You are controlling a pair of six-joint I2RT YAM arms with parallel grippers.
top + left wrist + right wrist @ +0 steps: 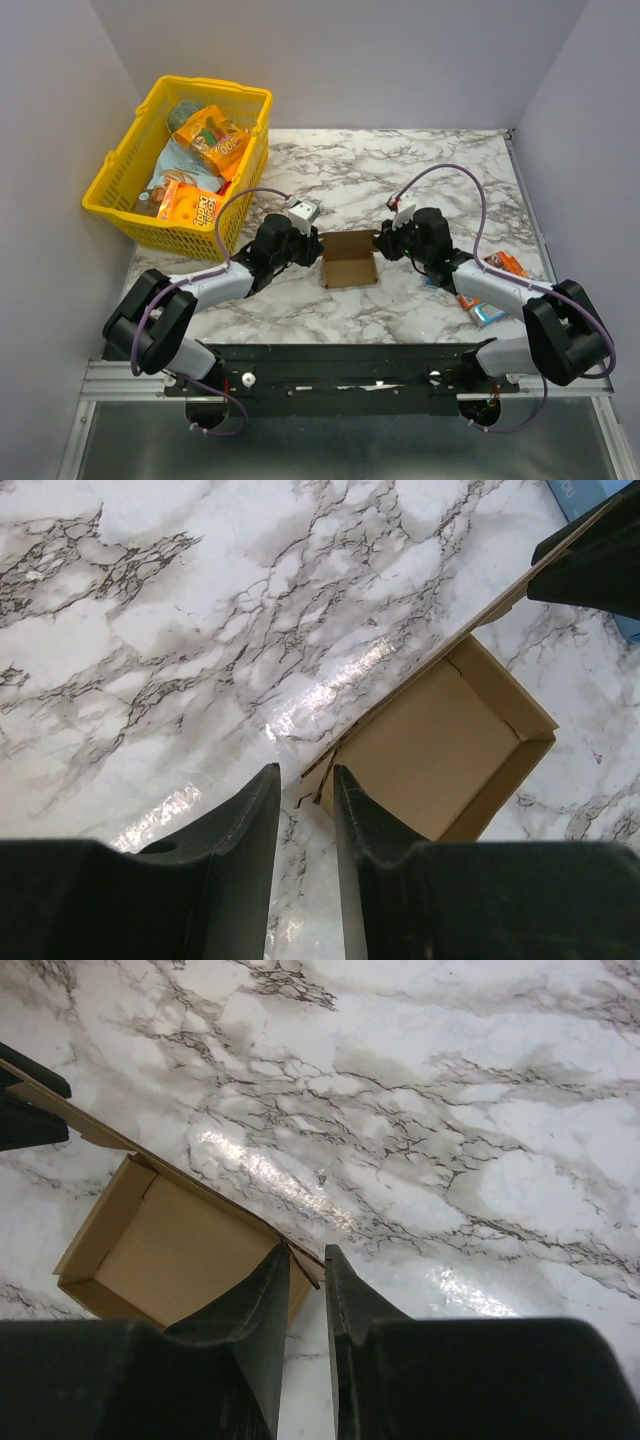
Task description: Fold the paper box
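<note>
Box: the paper box (348,262) lies open side up at the middle of the worktop (430,165).
Left hand: the left hand (305,777) has its fingers drawn almost together on the end of the far wall, at the box's 10 o'clock corner.
Right hand: the right hand (306,1253) pinches the same wall at 2 o'clock.
Tearing: both grips share one thin wall, so uneven pulling would likely rip or buckle it.
Slipping: only the tips bite, so the card may slide out, or the light box may skid on the glossy worktop.

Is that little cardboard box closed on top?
No, the paper box lies open, its bare brown floor showing between the raised side walls.
</note>
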